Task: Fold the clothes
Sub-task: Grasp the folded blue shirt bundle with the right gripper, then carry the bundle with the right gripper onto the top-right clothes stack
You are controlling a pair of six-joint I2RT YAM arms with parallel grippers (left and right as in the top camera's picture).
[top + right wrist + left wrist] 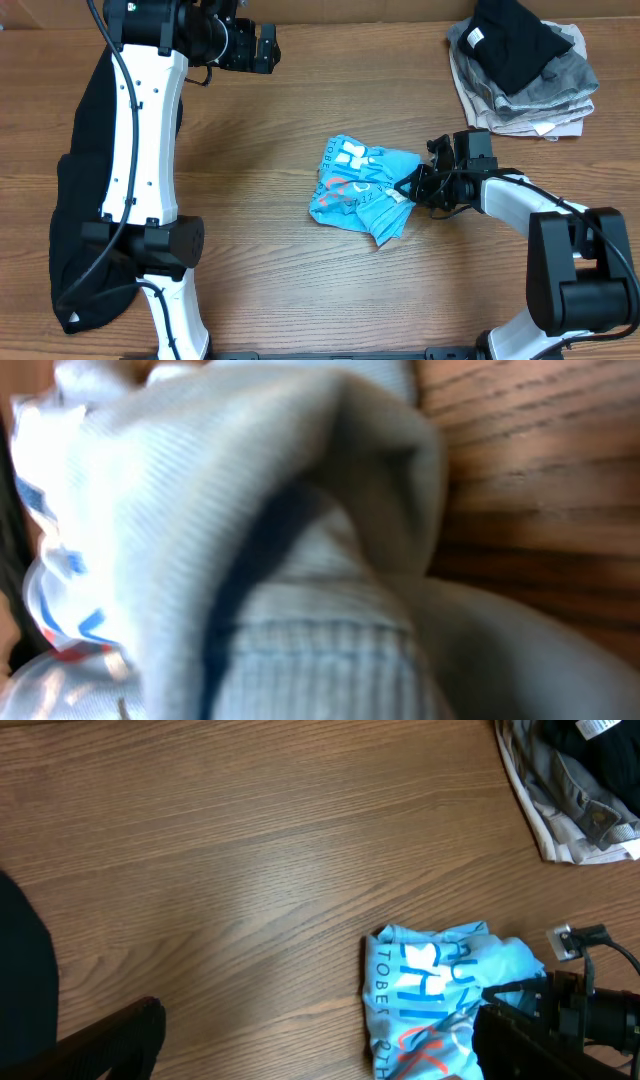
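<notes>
You have the crumpled light blue T-shirt with white and pink lettering (358, 188) lying mid-surface on the brown wooden surface (250, 150). The right gripper (405, 187) is pinched on its right edge, and fabric fills the right wrist view. The left gripper (264, 47) hangs well apart at the far left; it is fully open. A stack of grey and black garments (522, 65) sits at the far right corner.
</notes>
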